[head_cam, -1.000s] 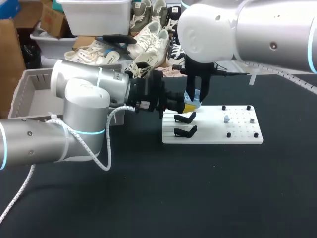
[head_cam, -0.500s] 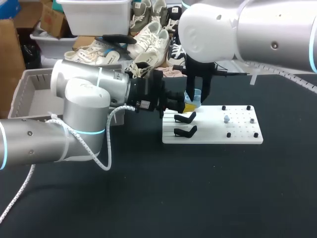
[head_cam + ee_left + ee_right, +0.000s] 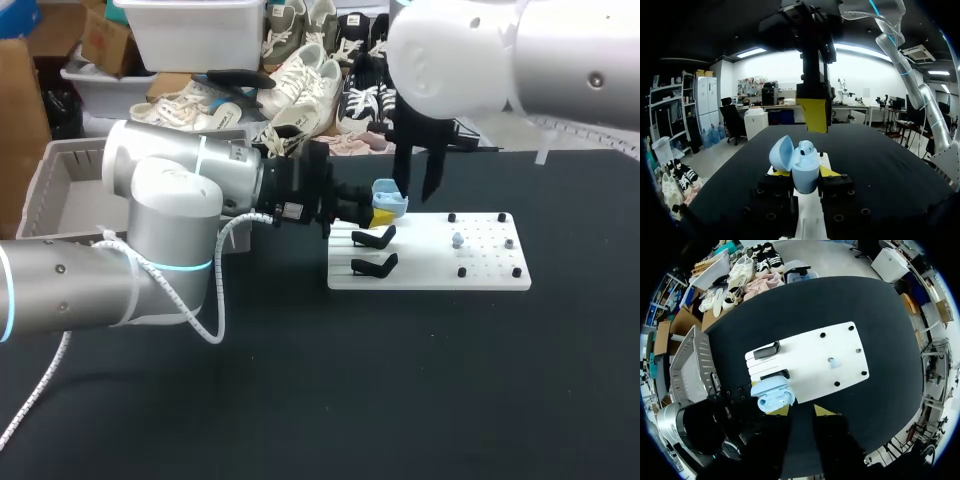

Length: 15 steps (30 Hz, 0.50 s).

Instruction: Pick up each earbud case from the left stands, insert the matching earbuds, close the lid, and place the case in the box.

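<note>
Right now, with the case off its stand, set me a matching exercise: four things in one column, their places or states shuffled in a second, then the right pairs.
Things
1. earbud case
2. right gripper
3. black stands
4. grey box

Places or states
A. empty, on the white board
B. open, hanging above the white board
C. far left, behind the left arm
D. lid open, clamped in the left gripper

Pairs: 1-D, 2-B, 3-A, 4-C
</note>
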{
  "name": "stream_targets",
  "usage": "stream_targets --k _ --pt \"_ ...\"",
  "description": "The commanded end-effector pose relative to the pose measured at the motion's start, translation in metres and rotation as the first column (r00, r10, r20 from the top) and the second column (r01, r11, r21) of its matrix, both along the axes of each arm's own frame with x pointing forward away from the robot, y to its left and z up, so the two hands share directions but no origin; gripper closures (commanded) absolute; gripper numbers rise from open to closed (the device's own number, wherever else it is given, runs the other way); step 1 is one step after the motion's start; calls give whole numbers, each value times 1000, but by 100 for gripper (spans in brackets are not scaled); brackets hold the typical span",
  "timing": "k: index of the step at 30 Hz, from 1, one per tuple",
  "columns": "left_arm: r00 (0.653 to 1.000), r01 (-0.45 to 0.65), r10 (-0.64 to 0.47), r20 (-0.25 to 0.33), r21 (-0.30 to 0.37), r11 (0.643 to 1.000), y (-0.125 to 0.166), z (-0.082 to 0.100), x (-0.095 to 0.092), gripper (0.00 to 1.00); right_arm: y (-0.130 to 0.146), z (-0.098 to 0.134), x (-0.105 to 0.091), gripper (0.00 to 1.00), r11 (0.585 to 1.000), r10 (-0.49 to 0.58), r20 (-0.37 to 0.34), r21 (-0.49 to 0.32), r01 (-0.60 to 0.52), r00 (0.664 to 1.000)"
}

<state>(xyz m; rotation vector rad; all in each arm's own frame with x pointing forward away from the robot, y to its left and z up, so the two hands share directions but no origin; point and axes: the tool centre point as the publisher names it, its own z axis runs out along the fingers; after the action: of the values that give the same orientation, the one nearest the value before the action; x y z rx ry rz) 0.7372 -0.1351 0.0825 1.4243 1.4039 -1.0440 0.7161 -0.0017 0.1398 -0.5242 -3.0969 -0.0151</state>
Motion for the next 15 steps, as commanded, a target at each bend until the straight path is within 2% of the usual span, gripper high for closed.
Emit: stream_targets --k 1,6,15 --pt "1000 0 0 1 -2 1000 0 -1 0 100 -26 -5 -19 76 999 1 111 44 -6 994" --pt "1000 0 0 1 -2 1000 0 -1 0 100 -44 -11 -19 71 999 -30 148 32 26 989" --pt "1000 0 0 1 -2 1000 0 -1 0 100 -58 -32 -9 68 985 -168 126 64 161 978"
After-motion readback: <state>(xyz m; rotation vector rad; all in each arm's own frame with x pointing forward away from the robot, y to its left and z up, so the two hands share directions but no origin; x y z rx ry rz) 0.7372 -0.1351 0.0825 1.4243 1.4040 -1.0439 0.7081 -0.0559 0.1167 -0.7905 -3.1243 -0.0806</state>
